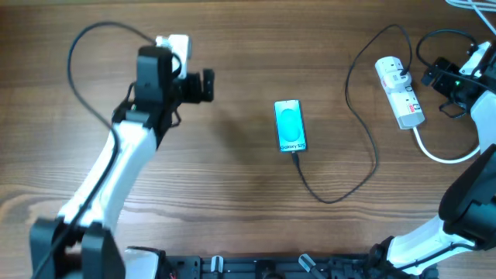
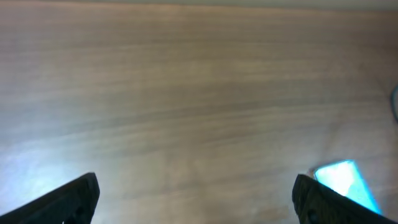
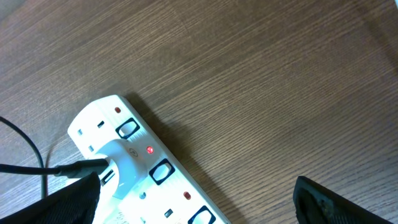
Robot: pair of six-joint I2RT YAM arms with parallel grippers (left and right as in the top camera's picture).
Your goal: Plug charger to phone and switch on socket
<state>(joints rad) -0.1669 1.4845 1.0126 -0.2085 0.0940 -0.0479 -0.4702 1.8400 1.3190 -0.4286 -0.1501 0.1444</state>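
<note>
White oblong power strip [image 1: 400, 93] just beside wide-open right gripper [image 1: 428, 76], teal-lit slim phone [image 1: 290, 125] reading "Galaxy S25", well apart from wide-open left gripper [image 1: 208, 85]

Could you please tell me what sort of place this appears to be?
Probably a robotics lab bench: a wood-grain table, a left arm and a right arm reaching over it, and a phone, charger and socket laid out like test props.
</note>
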